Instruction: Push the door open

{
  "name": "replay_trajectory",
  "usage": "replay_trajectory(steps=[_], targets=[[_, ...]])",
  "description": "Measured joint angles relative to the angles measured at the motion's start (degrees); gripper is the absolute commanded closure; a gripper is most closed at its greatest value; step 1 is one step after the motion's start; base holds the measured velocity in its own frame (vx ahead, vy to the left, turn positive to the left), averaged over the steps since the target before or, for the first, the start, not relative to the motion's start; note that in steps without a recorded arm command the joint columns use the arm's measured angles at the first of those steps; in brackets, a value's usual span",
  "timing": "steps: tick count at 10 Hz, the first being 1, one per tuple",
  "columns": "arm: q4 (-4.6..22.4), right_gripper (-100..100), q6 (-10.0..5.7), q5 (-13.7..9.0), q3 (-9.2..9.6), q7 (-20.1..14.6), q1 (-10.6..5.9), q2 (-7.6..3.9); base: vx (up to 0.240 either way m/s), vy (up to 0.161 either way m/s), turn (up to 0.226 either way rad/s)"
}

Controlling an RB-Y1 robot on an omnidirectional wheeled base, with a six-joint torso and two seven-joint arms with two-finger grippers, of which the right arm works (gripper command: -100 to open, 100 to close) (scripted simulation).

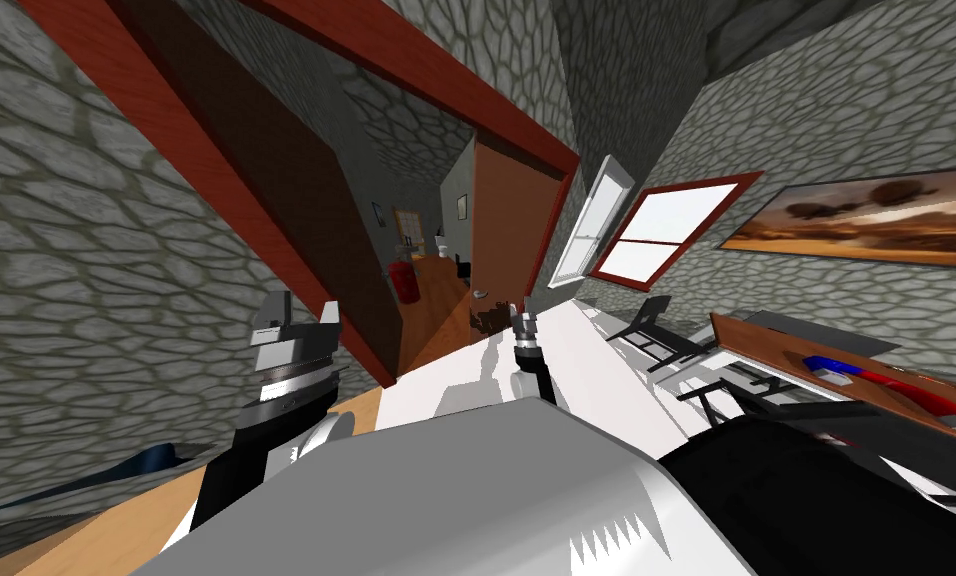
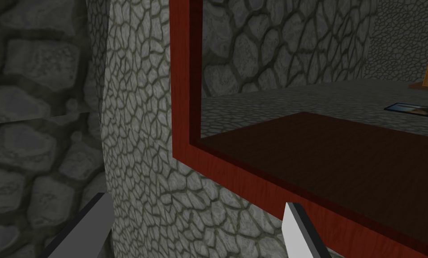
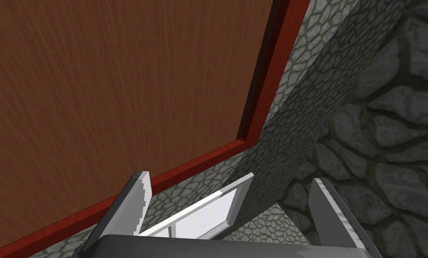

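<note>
The brown door (image 1: 506, 225) stands swung inward inside its red frame (image 1: 216, 190), with a small handle (image 1: 481, 293) low on its free edge. The opening beside it shows a hallway with a wooden floor. My right gripper (image 1: 524, 318) is raised toward the door but still well short of it and the handle. In the right wrist view the right gripper (image 3: 235, 210) is open, facing the brown door (image 3: 119, 89) and its red frame (image 3: 264, 89). My left gripper (image 1: 301, 315) is up by the frame's left post. It stands open (image 2: 195, 233) in front of the stone wall and red frame (image 2: 181, 89).
Stone walls flank the doorway. A red object (image 1: 403, 280) stands in the hallway beyond. To the right are a red-framed window (image 1: 656, 230), an open white sash (image 1: 591, 220), a landscape picture (image 1: 866, 222), a dark chair (image 1: 656, 330) and a wooden desk (image 1: 816, 375).
</note>
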Motion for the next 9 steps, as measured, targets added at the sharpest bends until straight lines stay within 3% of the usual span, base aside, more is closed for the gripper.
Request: replay_trajectory(steps=[4, 6, 9], targets=[[4.57, -100, -0.73, 0.3, 0.17, 0.1, -1.26, -0.57, 0.054, -0.044, 0.027], [8.1, -100, -1.78, 0.6, 0.41, 0.21, -2.24, -0.77, 0.08, -0.066, 0.049], [11.74, -100, -1.9, 0.92, 0.59, 0.45, -3.61, -1.03, 0.062, -0.036, 0.021]])
